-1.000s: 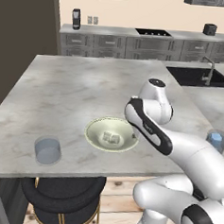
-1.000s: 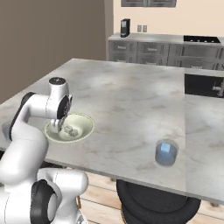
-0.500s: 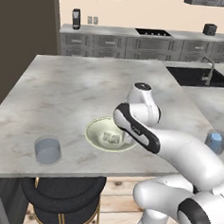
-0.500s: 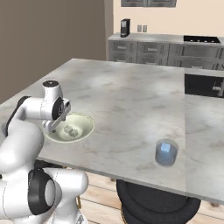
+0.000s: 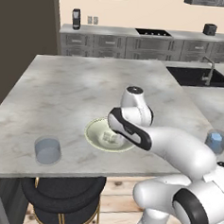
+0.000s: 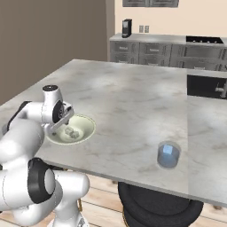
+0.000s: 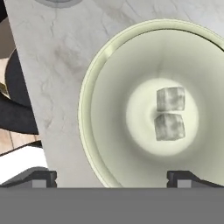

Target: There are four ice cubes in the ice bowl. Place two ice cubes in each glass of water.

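Grey marble counter (image 5: 72,92) carries everything. Left base view, left to right: one glass (image 5: 47,150) stands near the front edge, well to the left of the gripper, with no cube visible in it; the bowl (image 5: 94,129) sits just beside and below the hand, two cubes (image 5: 113,138) lying together at its bottom; the arm (image 5: 145,135) bends over the bowl's right rim and hides the gripper itself; the second glass (image 5: 216,141) stands far to the right of the hand, a bluish cube (image 5: 216,138) inside it. Right base view, left to right: gripper (image 6: 56,126) hangs over the near-left rim of the bowl (image 6: 86,125), tilted down toward it; cubes (image 6: 71,131) rest on the bowl floor just right of the hand; the glass (image 6: 168,154) with a cube (image 6: 167,150) in it stands well apart to the right, near the front edge. Hand view: two finger tips (image 7: 41,177) show at the bottom edge, set wide apart, nothing between them; the bowl (image 7: 94,100) lies directly ahead, and two cubes (image 7: 169,113) lie touching each other at its centre, just ahead of the right-hand tip (image 7: 183,177). A dark stool (image 7: 17,94) shows past the counter edge at left. Count of cubes in the far-right glass cannot be told at this size.
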